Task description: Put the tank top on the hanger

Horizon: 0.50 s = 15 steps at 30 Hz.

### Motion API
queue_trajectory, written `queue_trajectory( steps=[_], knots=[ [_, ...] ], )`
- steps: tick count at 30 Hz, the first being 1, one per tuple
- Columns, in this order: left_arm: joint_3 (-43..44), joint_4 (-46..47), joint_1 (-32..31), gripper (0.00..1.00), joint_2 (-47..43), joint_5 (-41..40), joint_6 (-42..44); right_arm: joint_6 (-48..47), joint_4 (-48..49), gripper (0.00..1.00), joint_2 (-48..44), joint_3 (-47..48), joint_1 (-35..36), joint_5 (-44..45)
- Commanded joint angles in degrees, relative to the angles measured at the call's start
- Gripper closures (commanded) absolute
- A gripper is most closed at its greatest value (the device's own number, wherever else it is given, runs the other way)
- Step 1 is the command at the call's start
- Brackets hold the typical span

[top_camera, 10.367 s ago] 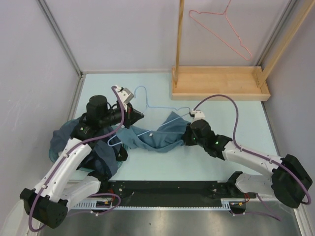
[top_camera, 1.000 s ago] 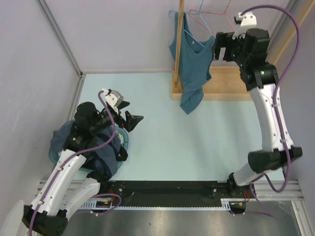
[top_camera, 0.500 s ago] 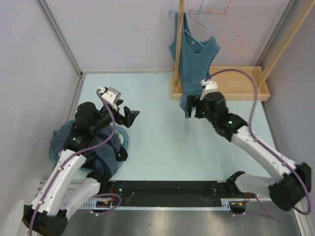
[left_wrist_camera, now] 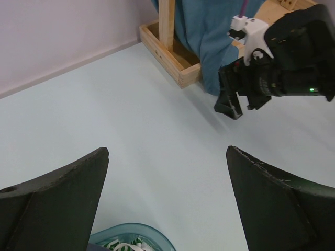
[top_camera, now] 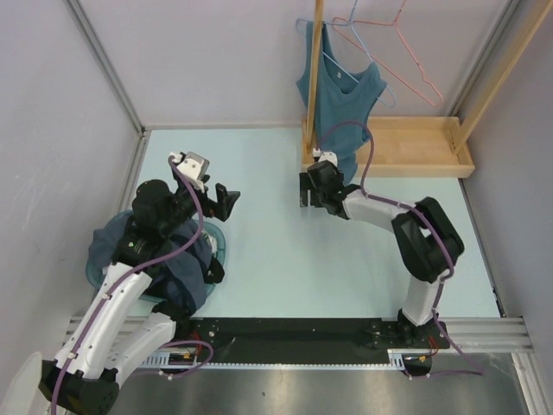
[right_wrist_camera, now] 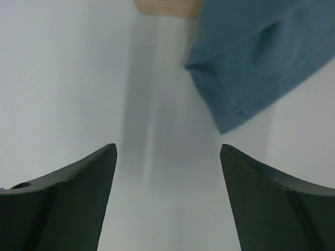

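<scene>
The teal-blue tank top hangs on the light-blue wire hanger from the wooden rack at the back. Its lower hem shows at the top right of the right wrist view and in the left wrist view. My right gripper is low over the table just in front of the rack's base, open, nothing between its fingers. The left wrist view also shows the right gripper. My left gripper hovers open and empty at the left.
A pink wire hanger hangs beside the tank top. The wooden rack base and its upright post stand at the back. A heap of dark navy clothes fills a teal basket under the left arm.
The right arm has come down from beside the hanging tank top to low over the table in front of the rack. The tank top stays on the hanger. The left arm has barely moved.
</scene>
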Motion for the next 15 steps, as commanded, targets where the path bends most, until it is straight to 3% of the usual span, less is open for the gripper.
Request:
queue_trajectory(
  steps=[1,10,15],
  knots=[
    [-0.3,0.7,0.3,0.01,-0.5,-0.7,-0.8,1.0,4.2,0.16,6.8,7.1,-1.2,6.2],
    [-0.4,0.8,0.4,0.01,-0.8,-0.6,-0.4,0.7,5.2,0.25,13.0,11.7,-5.8,5.4],
    [-0.3,0.9,0.4,0.00,-0.9,-0.1,-0.4,0.1,5.2,0.36,15.1,13.6,-7.5,2.2]
  ],
)
